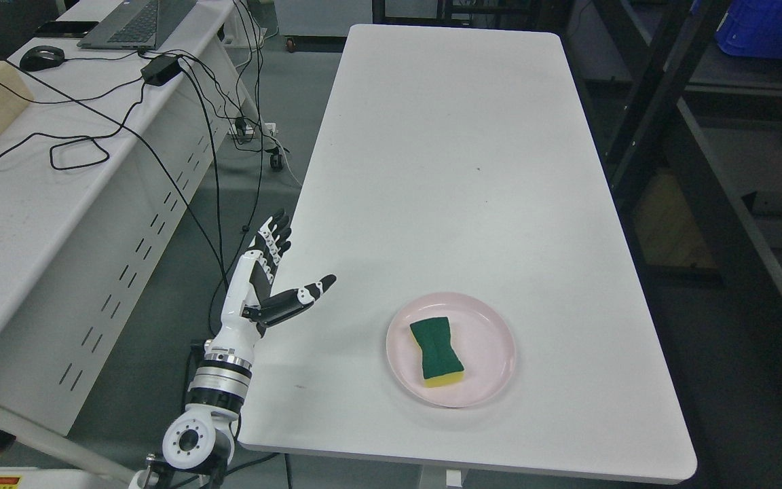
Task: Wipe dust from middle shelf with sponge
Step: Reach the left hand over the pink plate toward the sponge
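Sponge (438, 352) on plate (493, 326) — left hand (265, 285) splayed

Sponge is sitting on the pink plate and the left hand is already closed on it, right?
Not quite. In the head view the sponge does lie on the pink plate, but the left hand is open at the table's left edge, well apart from it, holding nothing.

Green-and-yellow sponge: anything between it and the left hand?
Only bare white table and the pink plate's rim separate left hand from sponge, head view.

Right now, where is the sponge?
In the head view, the sponge lies on the pink plate near the white table's front edge, right of the open left hand.
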Robot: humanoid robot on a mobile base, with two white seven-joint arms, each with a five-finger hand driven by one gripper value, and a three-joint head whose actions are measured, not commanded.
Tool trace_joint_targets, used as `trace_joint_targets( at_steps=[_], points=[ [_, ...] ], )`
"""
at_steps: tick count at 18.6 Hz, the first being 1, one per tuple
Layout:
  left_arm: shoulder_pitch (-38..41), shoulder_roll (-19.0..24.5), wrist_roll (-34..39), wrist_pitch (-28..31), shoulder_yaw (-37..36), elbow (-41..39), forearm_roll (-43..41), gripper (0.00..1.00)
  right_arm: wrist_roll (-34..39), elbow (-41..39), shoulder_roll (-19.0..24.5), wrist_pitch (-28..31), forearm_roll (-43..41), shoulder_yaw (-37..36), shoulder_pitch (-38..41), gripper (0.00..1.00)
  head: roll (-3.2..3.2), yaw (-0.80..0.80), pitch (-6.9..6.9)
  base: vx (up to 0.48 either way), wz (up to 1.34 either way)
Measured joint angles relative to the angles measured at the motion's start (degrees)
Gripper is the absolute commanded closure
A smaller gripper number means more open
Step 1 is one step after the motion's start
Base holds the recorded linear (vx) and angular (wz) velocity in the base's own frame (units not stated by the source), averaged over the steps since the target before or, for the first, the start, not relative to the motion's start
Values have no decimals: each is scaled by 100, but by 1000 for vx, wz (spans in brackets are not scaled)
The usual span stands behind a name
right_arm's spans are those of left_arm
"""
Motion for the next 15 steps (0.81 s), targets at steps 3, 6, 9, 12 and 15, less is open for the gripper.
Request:
trace_joint_targets(
  at_steps=[3, 6, 9, 12, 15],
  points=[
    [15, 0, 1, 5, -2, -42, 0, 3, 0, 0, 0, 0, 0, 0, 0, 0, 0, 0, 0, -22, -8],
    [-6, 3, 1, 7, 5, -57, -14, 4, 0, 0, 0, 0, 0, 0, 0, 0, 0, 0, 0, -34, -51],
    [-215, 209, -28, -11, 7, 18, -187, 4, 0, 0, 0, 0, 0, 0, 2, 0, 0, 0, 0, -50, -76],
    [-556, 582, -506, -402, 0, 190, -667, 5, 0, 0, 0, 0, 0, 0, 0, 0, 0, 0, 0, -31, -41],
    [-948, 933, -1674, -1118, -23, 342, -1745, 5, 0, 0, 0, 0, 0, 0, 0, 0, 0, 0, 0, -7, 2]
  ],
)
